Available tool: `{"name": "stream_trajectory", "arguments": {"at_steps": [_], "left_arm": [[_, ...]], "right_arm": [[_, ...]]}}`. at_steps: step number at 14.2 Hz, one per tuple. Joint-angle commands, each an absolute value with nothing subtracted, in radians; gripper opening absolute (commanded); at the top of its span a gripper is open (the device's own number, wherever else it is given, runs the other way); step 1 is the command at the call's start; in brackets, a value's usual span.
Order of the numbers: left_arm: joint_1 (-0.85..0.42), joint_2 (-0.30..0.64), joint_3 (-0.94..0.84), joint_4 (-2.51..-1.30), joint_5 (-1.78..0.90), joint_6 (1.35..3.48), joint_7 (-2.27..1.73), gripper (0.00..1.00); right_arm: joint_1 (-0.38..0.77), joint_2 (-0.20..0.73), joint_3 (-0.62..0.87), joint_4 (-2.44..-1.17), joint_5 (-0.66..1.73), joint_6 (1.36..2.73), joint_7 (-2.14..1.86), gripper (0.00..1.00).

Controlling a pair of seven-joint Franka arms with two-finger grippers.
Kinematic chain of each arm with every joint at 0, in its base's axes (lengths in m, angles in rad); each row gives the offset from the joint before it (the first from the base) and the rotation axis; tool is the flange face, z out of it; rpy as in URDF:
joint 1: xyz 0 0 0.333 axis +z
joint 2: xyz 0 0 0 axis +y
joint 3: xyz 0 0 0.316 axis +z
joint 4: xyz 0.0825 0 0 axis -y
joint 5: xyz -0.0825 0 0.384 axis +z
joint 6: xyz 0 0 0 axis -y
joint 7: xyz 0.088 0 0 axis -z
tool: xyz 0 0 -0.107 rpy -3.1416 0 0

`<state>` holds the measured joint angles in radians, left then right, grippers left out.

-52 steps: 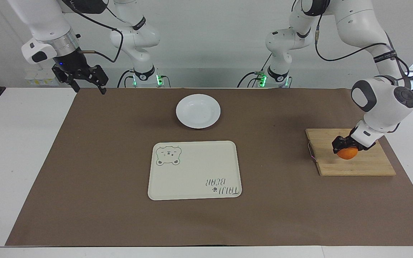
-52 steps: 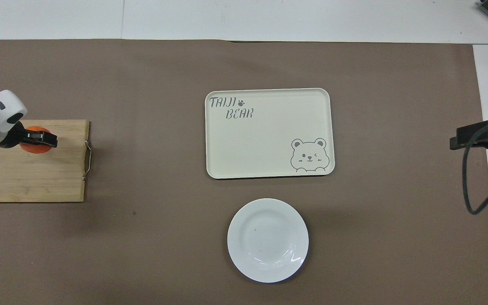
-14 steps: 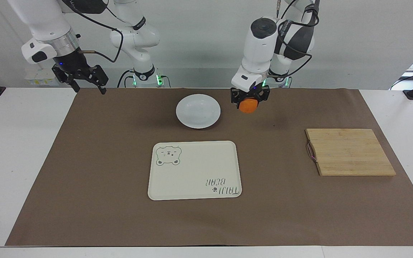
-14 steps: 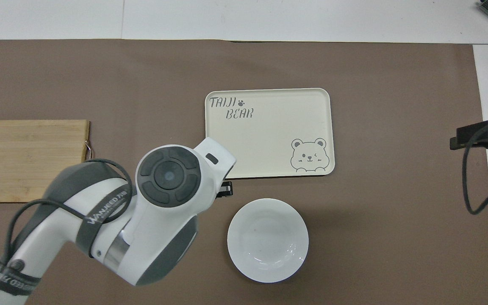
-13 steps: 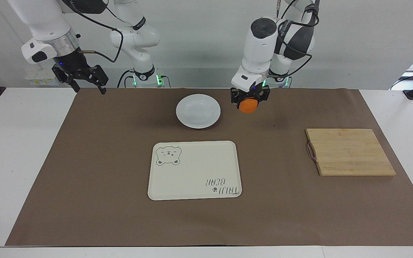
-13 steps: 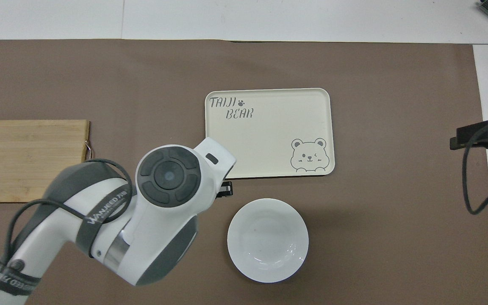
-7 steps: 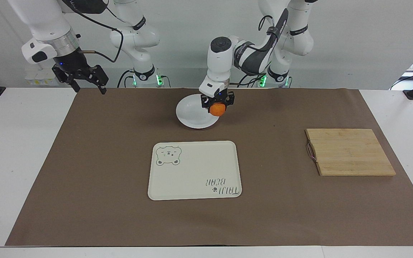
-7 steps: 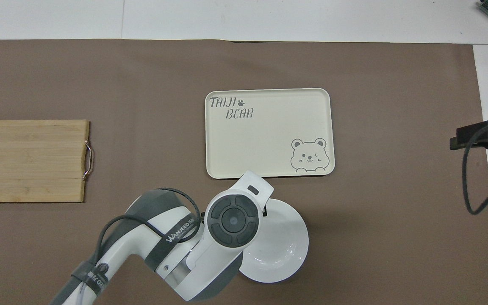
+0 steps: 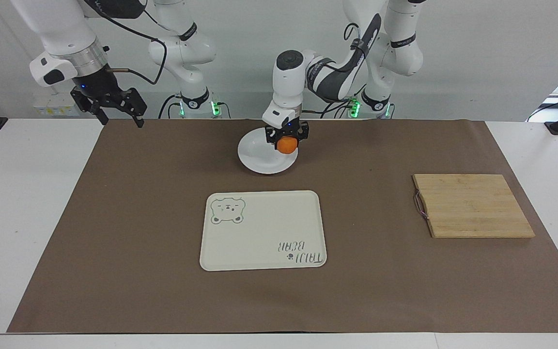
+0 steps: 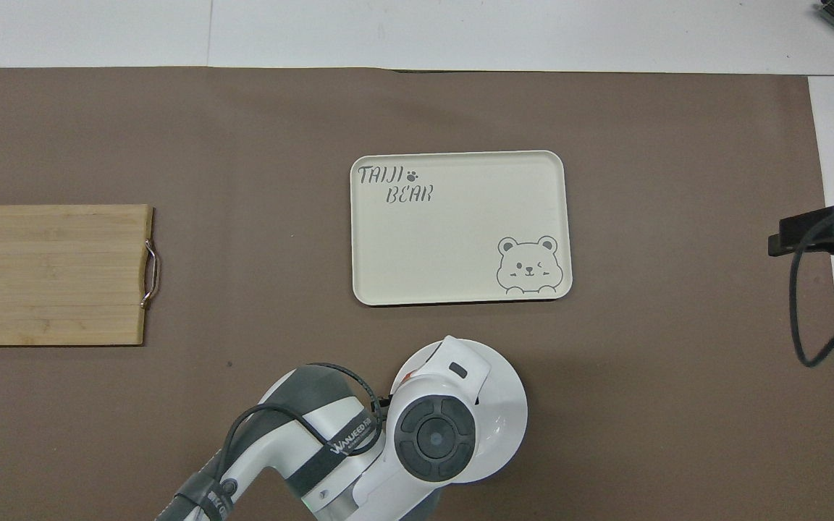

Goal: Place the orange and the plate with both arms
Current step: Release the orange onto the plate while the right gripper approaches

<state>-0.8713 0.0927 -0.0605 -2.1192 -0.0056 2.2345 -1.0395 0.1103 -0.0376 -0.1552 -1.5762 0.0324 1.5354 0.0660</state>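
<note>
The orange is held in my left gripper, which is shut on it. It hangs low over the white plate, above the part of the plate toward the left arm's end of the table. I cannot tell whether the orange touches the plate. In the overhead view the left arm's wrist covers the orange and much of the plate. My right gripper waits open and holds nothing, raised over the mat's edge at the right arm's end.
A cream tray with a bear drawing lies farther from the robots than the plate. A wooden cutting board lies bare toward the left arm's end. A brown mat covers the table.
My left gripper has carried the orange sideways from beside the plate to over it. Before that it lifted the orange off the cutting board. The right arm has not moved.
</note>
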Motion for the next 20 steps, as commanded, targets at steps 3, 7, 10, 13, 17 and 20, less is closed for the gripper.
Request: {"name": "stream_trajectory", "arguments": {"at_steps": [3,7,10,13,17,20], "left_arm": [[-0.931,0.136,-0.043,-2.154,-0.031,2.360,-1.081,0.00],[-0.957,0.202,-0.054,-2.149,-0.031,2.433,-1.106,0.23],[-0.960,0.202,-0.052,-2.140,-0.032,2.424,-1.139,1.00],[-0.947,0.177,-0.051,-2.125,-0.032,2.407,-1.164,1.00],[-0.879,0.100,-0.046,-2.097,-0.032,2.280,-1.141,1.00],[-0.787,0.057,-0.044,-2.037,-0.032,2.151,-1.039,1.00]], "right_arm": [[0.106,-0.071,-0.155,-1.635,0.037,1.577,0.031,1.00],[0.106,-0.080,-0.153,-1.644,0.038,1.577,0.031,1.00],[0.106,-0.080,-0.155,-1.652,0.040,1.574,0.029,1.00],[0.101,-0.083,-0.155,-1.684,0.101,1.565,-0.021,1.00],[0.100,-0.121,-0.163,-1.769,0.245,1.571,-0.077,1.00],[0.088,-0.141,-0.164,-1.853,0.354,1.583,-0.087,1.00]]}}
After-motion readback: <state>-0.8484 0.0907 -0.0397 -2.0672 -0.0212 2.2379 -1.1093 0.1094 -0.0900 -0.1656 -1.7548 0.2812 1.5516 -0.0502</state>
